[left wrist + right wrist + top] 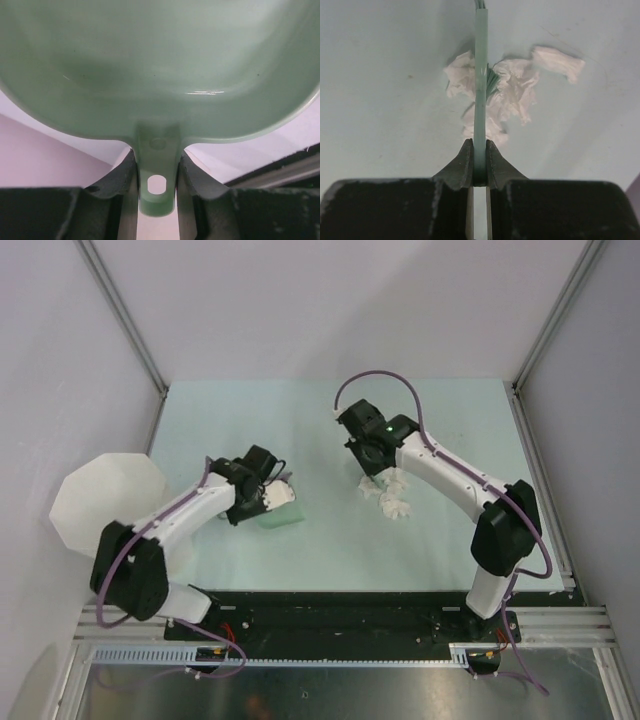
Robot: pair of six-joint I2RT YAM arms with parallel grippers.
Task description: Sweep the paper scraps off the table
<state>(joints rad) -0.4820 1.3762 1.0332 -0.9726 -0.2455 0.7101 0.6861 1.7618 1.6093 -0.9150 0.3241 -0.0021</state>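
Note:
Several crumpled white paper scraps [392,492] lie in a loose cluster on the mint-green table [300,420], right of centre. My right gripper [372,462] stands just above them, shut on a thin green brush handle [480,50]. In the right wrist view the gripper [479,150] pinches the handle and the scraps [517,85] lie on both sides of the brush, touching it. My left gripper [262,492] is shut on the handle of a green dustpan [283,510], left of the scraps and apart from them. In the left wrist view the gripper [157,165] clamps the dustpan's [160,65] handle.
A large white translucent bin [100,495] stands off the table's left edge, beside the left arm. Grey walls close the table at the back and sides, and a black rail [340,605] runs along the front.

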